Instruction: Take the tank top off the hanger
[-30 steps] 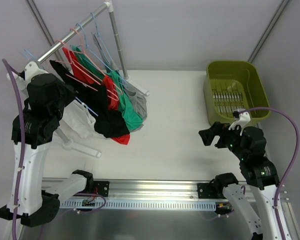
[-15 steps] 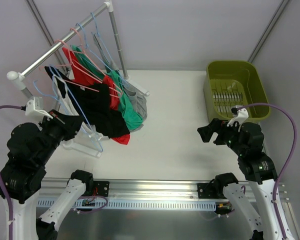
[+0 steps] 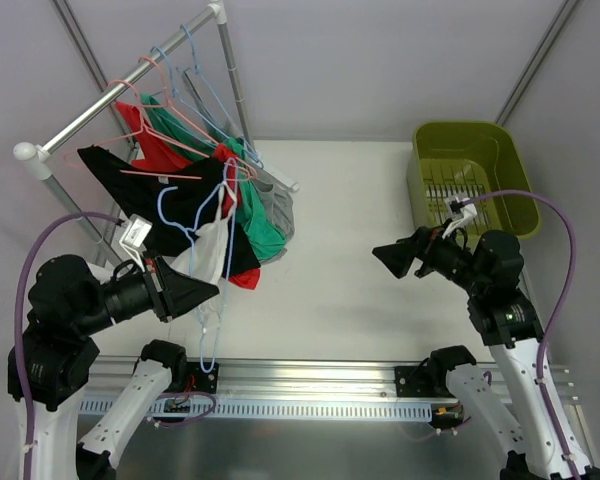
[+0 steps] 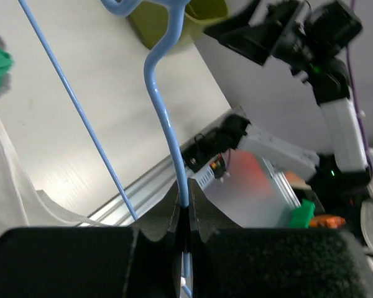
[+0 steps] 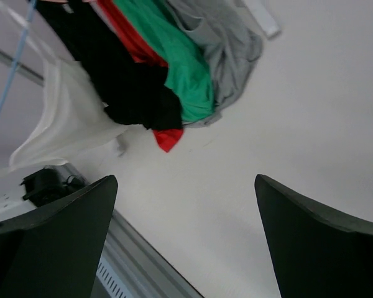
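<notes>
- My left gripper (image 4: 185,214) is pinched shut on the thin wire of the blue hanger (image 4: 173,149), which rises straight out from between my pads. The white tank top (image 3: 212,250) hangs on that hanger, just past my left fingertips and off to one side.
- That wire is slim and smooth. I judge it could swivel or slide in so narrow a pinch, swinging the top away from the other hand.
- My right gripper (image 3: 388,258) is spread wide and holds nothing. The top lies well ahead of its fingertips, across the table.
- The black garment (image 3: 180,195) hangs right behind the white cloth, and I cannot tell whether they touch. If my right fingers close too deep, they could take both and drag the clothes rack (image 3: 110,100).
- If I pull the straps sideways rather than off the hanger's ends, they could snag. That would wrench the wire out of my left fingers.
</notes>
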Controlling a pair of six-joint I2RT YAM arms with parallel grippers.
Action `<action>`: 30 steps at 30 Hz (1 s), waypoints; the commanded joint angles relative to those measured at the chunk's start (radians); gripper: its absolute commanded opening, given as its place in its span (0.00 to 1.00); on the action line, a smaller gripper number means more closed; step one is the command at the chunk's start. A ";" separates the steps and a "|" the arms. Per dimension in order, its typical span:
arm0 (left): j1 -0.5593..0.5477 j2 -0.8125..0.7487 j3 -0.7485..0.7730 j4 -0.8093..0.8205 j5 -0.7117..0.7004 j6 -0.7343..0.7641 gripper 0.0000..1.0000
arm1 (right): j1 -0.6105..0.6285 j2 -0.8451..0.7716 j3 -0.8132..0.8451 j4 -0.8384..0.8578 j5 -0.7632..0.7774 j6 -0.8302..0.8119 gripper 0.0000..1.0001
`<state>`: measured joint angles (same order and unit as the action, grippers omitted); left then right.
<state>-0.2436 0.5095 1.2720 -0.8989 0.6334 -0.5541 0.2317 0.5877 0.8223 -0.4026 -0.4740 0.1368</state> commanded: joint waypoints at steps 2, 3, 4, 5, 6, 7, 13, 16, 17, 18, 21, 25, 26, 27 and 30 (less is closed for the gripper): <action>-0.011 0.055 0.015 0.046 0.345 0.072 0.00 | 0.041 0.040 -0.064 0.441 -0.326 0.163 0.98; -0.010 0.064 0.024 0.046 0.360 0.089 0.00 | 0.063 0.063 -0.086 0.500 -0.369 0.184 0.98; -0.011 0.073 0.035 0.049 0.377 0.095 0.00 | 0.087 0.081 -0.086 0.540 -0.374 0.198 0.98; -0.011 0.099 0.046 0.052 0.412 0.098 0.00 | 0.144 0.099 -0.078 0.562 -0.370 0.187 0.96; -0.011 0.113 0.067 0.054 0.420 0.105 0.00 | 0.174 0.118 -0.066 0.561 -0.339 0.176 0.95; -0.011 0.142 0.075 0.057 0.423 0.108 0.00 | 0.199 0.153 -0.046 0.559 -0.316 0.166 0.95; -0.031 0.288 0.112 0.072 0.473 0.137 0.00 | 0.351 0.224 0.024 0.544 -0.108 -0.023 0.86; -0.141 0.336 0.162 0.106 0.411 0.115 0.00 | 0.418 0.257 0.021 0.586 0.000 -0.141 0.82; -0.178 0.348 0.197 0.133 0.388 0.103 0.00 | 0.422 0.273 0.000 0.616 0.035 -0.164 0.80; -0.266 0.383 0.216 0.140 0.338 0.100 0.00 | 0.423 0.285 -0.008 0.642 0.040 -0.170 0.78; -0.416 0.451 0.283 0.141 0.241 0.112 0.00 | 0.426 0.339 0.015 0.706 0.022 -0.163 0.67; -0.585 0.570 0.329 0.141 0.080 0.138 0.00 | 0.431 0.337 0.044 0.705 0.072 -0.186 0.61; -0.603 0.578 0.340 0.143 0.054 0.138 0.00 | 0.431 0.322 0.037 0.700 0.122 -0.198 0.61; -0.606 0.590 0.346 0.143 0.033 0.138 0.00 | 0.429 0.292 0.019 0.697 0.147 -0.210 0.61; -0.615 0.627 0.380 0.146 0.009 0.131 0.00 | 0.429 0.245 -0.015 0.674 0.187 -0.246 0.60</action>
<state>-0.8452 1.1183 1.5871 -0.7982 0.7204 -0.4507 0.6575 0.9043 0.8070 0.2050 -0.3737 -0.0402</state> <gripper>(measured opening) 0.020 0.601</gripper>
